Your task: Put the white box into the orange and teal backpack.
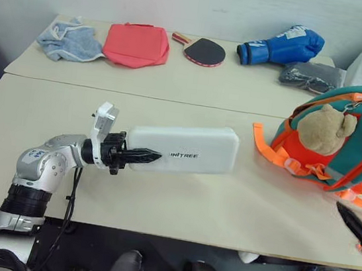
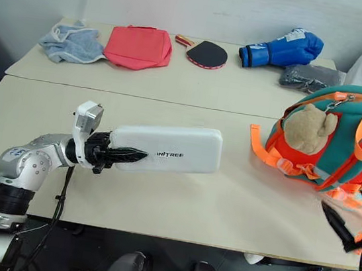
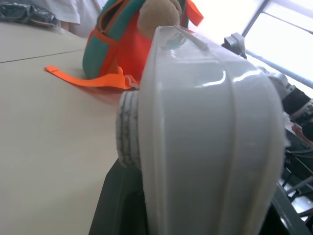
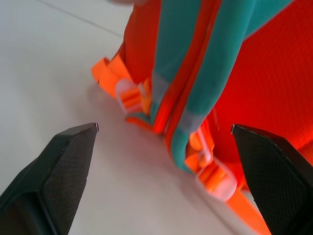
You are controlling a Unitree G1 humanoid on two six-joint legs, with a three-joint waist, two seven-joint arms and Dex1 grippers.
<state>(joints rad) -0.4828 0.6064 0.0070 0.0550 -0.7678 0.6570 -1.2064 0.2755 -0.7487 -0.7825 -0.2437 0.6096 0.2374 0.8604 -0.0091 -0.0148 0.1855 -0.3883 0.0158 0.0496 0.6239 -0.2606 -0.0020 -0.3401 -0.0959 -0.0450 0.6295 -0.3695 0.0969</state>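
1. Spanning most of the frame, two pale tables (image 1: 179, 202) meet along a seam across the middle.
2. Standing at the right edge on the near table, the orange and teal backpack (image 1: 360, 142) shows a tan plush bear (image 1: 325, 128) on its front, and an orange strap (image 1: 268, 145) trails onto the tabletop toward the centre.
3. Held up off the table at centre frame, the white box (image 1: 186, 149) lies roughly level, its far end pointing toward the backpack but well apart from it; dark lettering shows on its face.
4. Gripping the box's near end at centre left, the left gripper (image 1: 139, 157) has its black fingers closed on the white box.
5. Sitting at the lower right edge beside the backpack's base, the right gripper (image 4: 164, 147) has its jaws spread wide with nothing between them.
6. Lying along the far table at the top, from left to right, are a grey-blue cloth (image 1: 70, 39), a red pouch (image 1: 137, 44), a table-tennis paddle (image 1: 202, 50), a blue boxing glove (image 1: 283, 45) and a dark bundle (image 1: 309, 75).
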